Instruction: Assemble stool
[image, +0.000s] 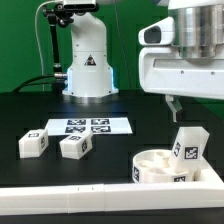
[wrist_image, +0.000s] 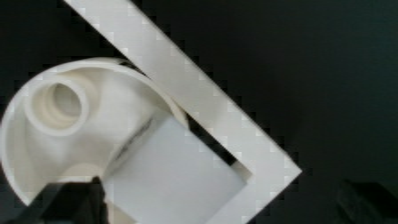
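Observation:
The round white seat (image: 152, 168) lies at the front on the exterior view's right, against the border wall. One white tagged leg (image: 187, 146) stands upright on its far right part. My gripper (image: 175, 104) hangs a little above that leg, apart from it, and looks open and empty. In the wrist view the seat (wrist_image: 63, 110) shows a round hole, the leg (wrist_image: 178, 165) fills the middle, and dark fingers show at both sides of my gripper (wrist_image: 199, 215). Two more legs (image: 33, 143) (image: 76, 146) lie on the exterior view's left.
The marker board (image: 85, 126) lies flat behind the two loose legs. The long white border wall (image: 70, 192) runs along the front edge and shows as a slanted strip in the wrist view (wrist_image: 178, 60). The robot base (image: 88, 65) stands at the back.

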